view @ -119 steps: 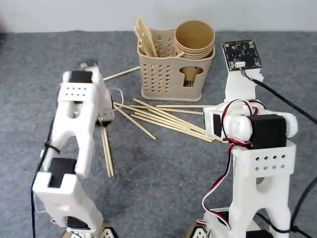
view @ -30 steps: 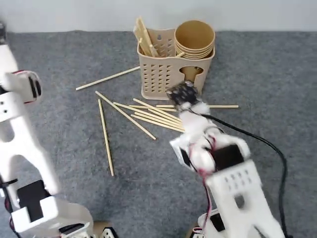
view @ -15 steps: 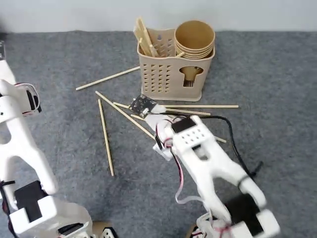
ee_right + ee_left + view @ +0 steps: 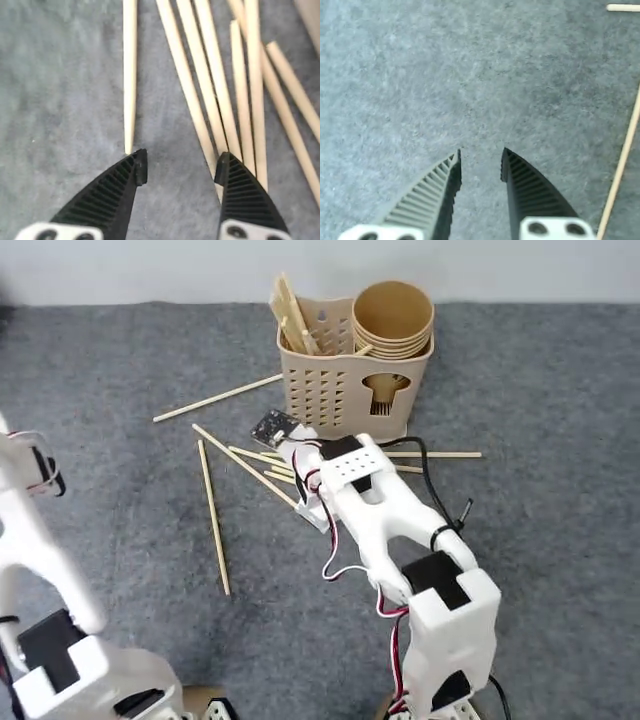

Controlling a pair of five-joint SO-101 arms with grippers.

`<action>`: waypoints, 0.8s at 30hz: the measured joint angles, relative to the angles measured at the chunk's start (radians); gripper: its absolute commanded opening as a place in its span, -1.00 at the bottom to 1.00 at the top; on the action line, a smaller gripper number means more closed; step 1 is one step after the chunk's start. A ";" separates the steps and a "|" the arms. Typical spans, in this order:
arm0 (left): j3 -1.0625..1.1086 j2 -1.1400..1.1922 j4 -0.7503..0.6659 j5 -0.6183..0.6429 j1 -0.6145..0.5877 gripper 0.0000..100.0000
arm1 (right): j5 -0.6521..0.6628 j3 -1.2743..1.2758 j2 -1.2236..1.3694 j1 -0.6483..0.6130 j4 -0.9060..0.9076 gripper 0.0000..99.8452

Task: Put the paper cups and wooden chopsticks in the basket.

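Observation:
The beige basket [image 4: 345, 390] stands at the back with a stack of paper cups [image 4: 393, 315] and several wooden chopsticks [image 4: 290, 310] in it. Loose chopsticks [image 4: 245, 465] lie fanned on the grey mat in front of it. My right arm [image 4: 365, 480] stretches over that cluster. Its gripper [image 4: 182, 159] is open low above the mat, with the ends of several chopsticks [image 4: 200, 85] between and just beyond its jaws and one single stick [image 4: 129, 75] at the tip of one finger. My left gripper [image 4: 481, 152] is open over bare mat, a chopstick [image 4: 622, 160] off to its side.
One chopstick [image 4: 217, 398] lies left of the basket, another [image 4: 213, 515] lies lengthwise at centre left, and one [image 4: 445, 454] pokes out to the right of the right arm. My left arm [image 4: 40, 540] stands at the left edge. The mat's right side is open.
The right arm swung from the right side to the middle and reached over the chopstick cluster toward the basket. The left arm pulled back to the left edge.

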 measured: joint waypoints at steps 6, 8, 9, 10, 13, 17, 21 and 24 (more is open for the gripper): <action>0.097 -0.006 -0.025 -0.028 -0.040 -0.75 | 0.000 -0.035 0.040 0.011 0.000 -0.54; 0.140 -0.006 -0.055 -0.031 -0.040 -0.75 | 0.000 -0.035 0.040 0.011 0.000 -0.54; 0.161 -0.006 -0.072 -0.032 -0.040 -0.75 | 0.000 -0.038 0.043 0.011 0.000 -0.54; 0.180 -0.006 -0.087 -0.032 -0.041 -0.75 | 0.000 -0.048 0.044 0.012 0.000 -0.54; 0.201 -0.006 -0.120 -0.032 -0.043 -0.75 | 0.000 -0.074 0.051 0.026 0.000 -0.54; 0.218 -0.006 -0.133 -0.032 -0.041 -0.75 | 0.000 -0.091 0.058 0.035 0.000 -0.54; 0.276 -0.006 -0.135 -0.032 -0.041 -0.76 | 0.002 -0.101 0.081 0.037 -0.005 -0.54; 0.328 -0.006 -0.169 -0.034 -0.041 -0.83 | 0.002 -0.121 0.104 0.043 -0.006 -0.54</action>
